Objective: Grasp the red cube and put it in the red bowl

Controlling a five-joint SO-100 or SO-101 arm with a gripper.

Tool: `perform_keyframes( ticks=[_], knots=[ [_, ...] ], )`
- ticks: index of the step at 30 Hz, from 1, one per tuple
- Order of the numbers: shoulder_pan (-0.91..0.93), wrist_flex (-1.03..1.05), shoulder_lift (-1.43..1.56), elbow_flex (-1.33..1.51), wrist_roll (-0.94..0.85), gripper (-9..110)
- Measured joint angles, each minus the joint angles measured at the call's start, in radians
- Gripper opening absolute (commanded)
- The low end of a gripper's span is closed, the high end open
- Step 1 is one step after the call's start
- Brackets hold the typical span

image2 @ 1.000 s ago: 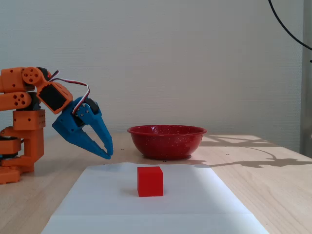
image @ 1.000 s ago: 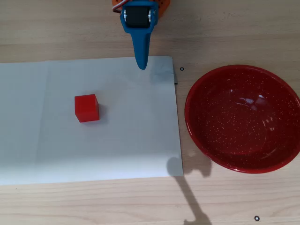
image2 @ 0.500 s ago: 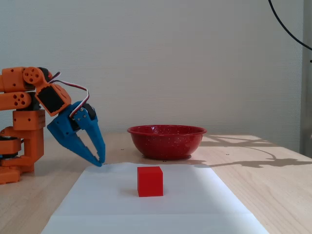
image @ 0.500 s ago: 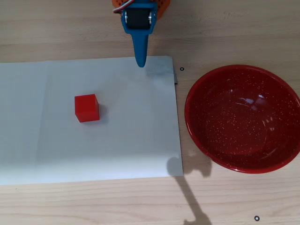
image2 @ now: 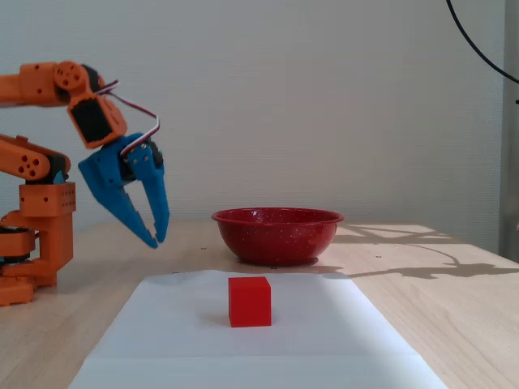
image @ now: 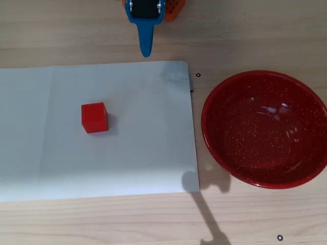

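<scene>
A pale wooden table (image: pixel 265 30) carries a white paper sheet (image: pixel 143 153). My claw (image2: pixel 156 237) hangs empty at upper left of the fixed view, jaws slightly parted. The red cube (image: pixel 94 117) sits left of centre overhead, the red bowl (image: pixel 214 148) at right. Descending off-line, I could nudge the cube or crease the sheet.

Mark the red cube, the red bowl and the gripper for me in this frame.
red cube (image: pixel 94 117), overhead view, middle of its top face.
red bowl (image: pixel 240 153), overhead view, speckled inner wall.
gripper (image2: pixel 155 238), fixed view, between the blue fingertips, raised above the table.
</scene>
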Motion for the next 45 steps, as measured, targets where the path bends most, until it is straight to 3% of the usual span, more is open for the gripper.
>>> perform_keyframes(
  ticks=[14, 23, 35, 45],
  knots=[
    [-0.163, 0.279, -0.6, -0.726, 0.135, 3],
    [-0.304, 0.399, -1.006, -1.109, 0.239, 20],
    [-0.337, 0.324, -1.223, -1.147, 0.324, 59],
    [-0.342, 0.186, -1.325, -1.127, 0.403, 65]
  ],
)
